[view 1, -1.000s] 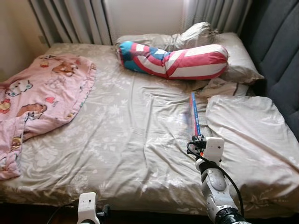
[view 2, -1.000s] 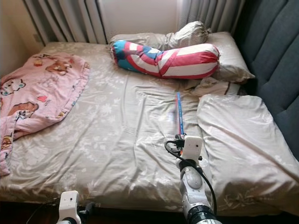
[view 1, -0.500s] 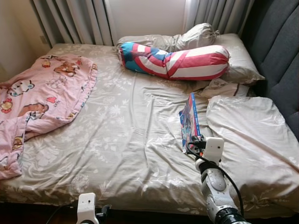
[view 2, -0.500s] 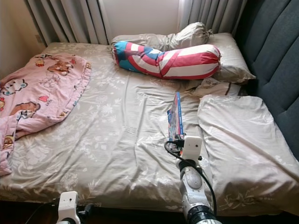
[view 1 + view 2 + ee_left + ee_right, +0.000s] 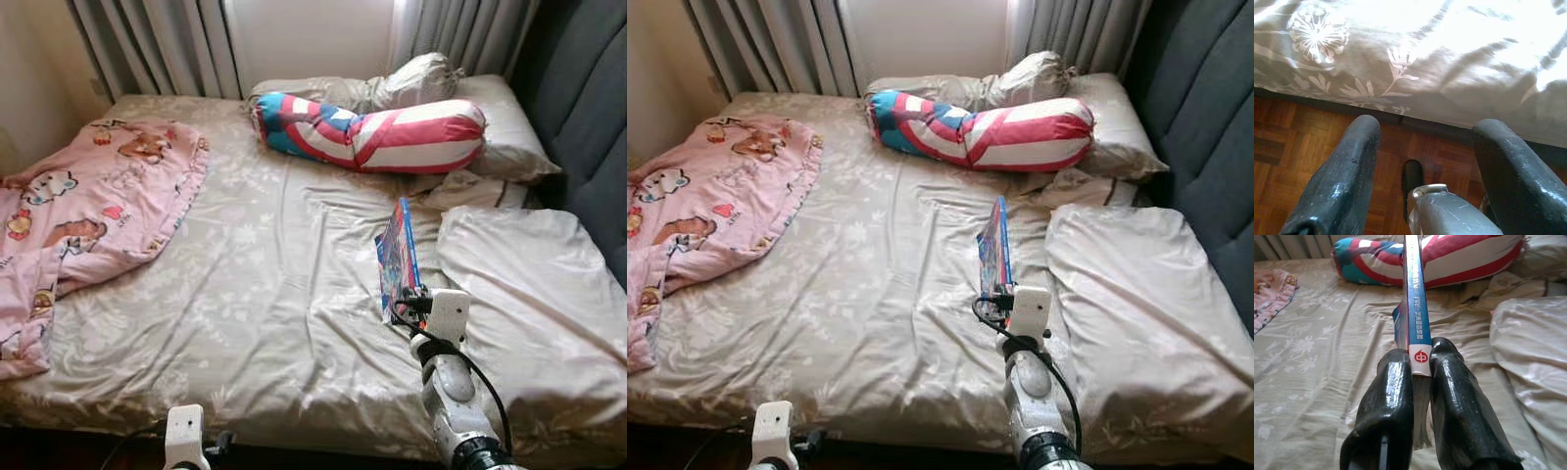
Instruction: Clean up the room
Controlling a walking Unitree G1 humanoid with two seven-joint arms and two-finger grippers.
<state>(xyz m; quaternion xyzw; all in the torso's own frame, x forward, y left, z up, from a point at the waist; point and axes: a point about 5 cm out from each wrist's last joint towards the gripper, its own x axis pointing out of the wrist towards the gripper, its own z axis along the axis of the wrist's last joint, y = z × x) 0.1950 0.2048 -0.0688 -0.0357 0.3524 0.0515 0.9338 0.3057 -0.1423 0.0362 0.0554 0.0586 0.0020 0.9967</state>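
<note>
A thin book [image 5: 397, 257] with a blue and red cover stands on edge over the beige flowered bed sheet [image 5: 265, 284], just left of a beige pillow [image 5: 519, 284]. My right gripper [image 5: 1420, 360] is shut on the book's [image 5: 1414, 298] lower edge, with the spine between both black fingers [image 5: 1393, 382]. My right wrist [image 5: 443, 323] rises from the bed's front edge. My left gripper [image 5: 1422, 127] hangs open and holds nothing, low by the front of the bed over the wooden floor [image 5: 1288, 142].
A crumpled pink cartoon blanket [image 5: 88, 206] covers the bed's left side. A red, white and blue striped bolster [image 5: 377, 132] lies at the back on beige pillows [image 5: 500, 117]. A dark grey padded headboard [image 5: 588, 117] runs along the right, and curtains [image 5: 157, 44] hang behind.
The book in my right gripper has turned from edge-on to tilted, so its cover now faces left. The camera has shifted slightly. The left arm has not moved.
</note>
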